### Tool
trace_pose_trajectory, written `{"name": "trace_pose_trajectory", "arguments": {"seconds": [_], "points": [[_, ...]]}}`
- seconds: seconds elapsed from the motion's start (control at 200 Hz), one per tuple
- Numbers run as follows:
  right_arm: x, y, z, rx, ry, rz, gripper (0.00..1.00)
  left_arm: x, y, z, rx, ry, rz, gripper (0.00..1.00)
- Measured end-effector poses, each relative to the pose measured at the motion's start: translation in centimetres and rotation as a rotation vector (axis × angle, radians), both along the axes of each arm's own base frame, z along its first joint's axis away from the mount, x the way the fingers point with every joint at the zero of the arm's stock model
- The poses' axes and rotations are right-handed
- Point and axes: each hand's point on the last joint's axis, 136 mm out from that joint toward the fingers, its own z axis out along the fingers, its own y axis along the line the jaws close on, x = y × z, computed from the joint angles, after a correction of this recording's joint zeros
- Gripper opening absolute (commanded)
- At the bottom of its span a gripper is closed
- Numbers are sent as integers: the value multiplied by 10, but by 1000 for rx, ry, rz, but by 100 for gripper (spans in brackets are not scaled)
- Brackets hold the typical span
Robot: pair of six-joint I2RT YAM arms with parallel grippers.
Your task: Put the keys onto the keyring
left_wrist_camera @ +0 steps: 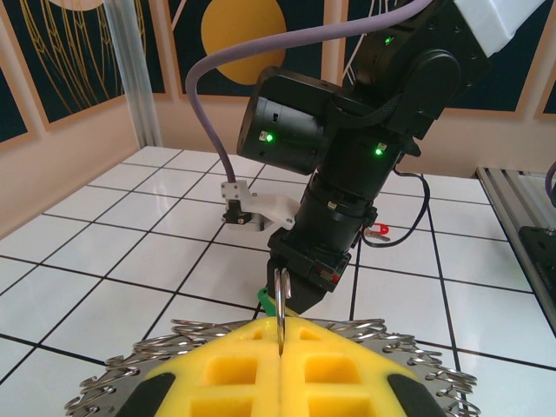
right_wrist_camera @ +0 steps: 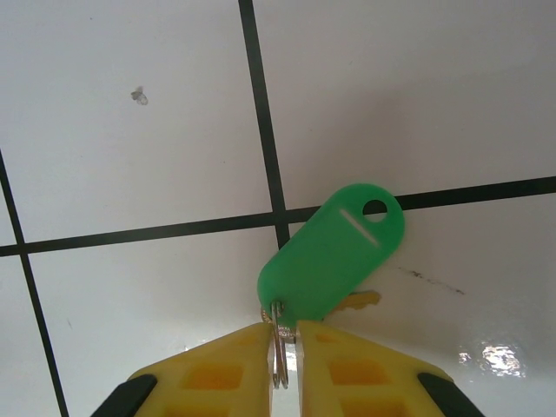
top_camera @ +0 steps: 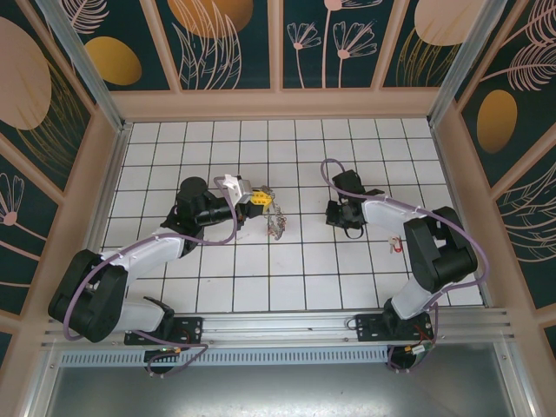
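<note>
From above you get the layout. Your left arm folds at its elbow on the left and runs its forearm diagonally to mid-worktop (top_camera: 304, 269). Your right arm bends at the right side and reaches back leftward. The left end effector (top_camera: 261, 200) and right end effector (top_camera: 341, 217) sit near each other but apart. The keyring (top_camera: 277, 226) is only a small grey tangle just beside the left one, and a red-tagged key (top_camera: 397, 248) lies alone by the right forearm.

Your left wrist view fills in that tangle. The keyring (left_wrist_camera: 417, 360) spreads flat beneath the yellow pads (left_wrist_camera: 226, 365), its rim crowded with wire loops. The left end effector (left_wrist_camera: 281, 334) is narrow, pinching one thin upright loop. This camera looks almost level across the tiles, straight at the black right end effector (left_wrist_camera: 304, 282), which points down at the worktop. The red-tagged key (left_wrist_camera: 380, 231) lies behind it.

Your right wrist view looks straight down. The right end effector (right_wrist_camera: 282, 334) is nearly closed on the small metal ring of the green-tagged key (right_wrist_camera: 334, 256), whose tag lies flat across a tile seam. The left wrist catches only a sliver of that green-tagged key (left_wrist_camera: 263, 300).
</note>
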Motion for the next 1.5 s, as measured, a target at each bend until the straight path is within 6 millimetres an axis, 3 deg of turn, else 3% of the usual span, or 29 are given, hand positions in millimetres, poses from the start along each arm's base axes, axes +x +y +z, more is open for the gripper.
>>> {"name": "trace_pose_trajectory", "arguments": {"seconds": [0.871, 1.211, 1.341, 1.496], "points": [[1, 1, -2, -1, 0, 1, 13, 0, 0, 0, 0, 0, 0, 0], [5, 4, 1, 7, -24, 13, 6, 0, 0, 0, 0, 0, -1, 0], [5, 11, 25, 38, -105, 42, 4, 0, 0, 0, 0, 0, -1, 0], [10, 20, 95, 126, -329, 105, 3, 0, 0, 0, 0, 0, 0, 0]]}}
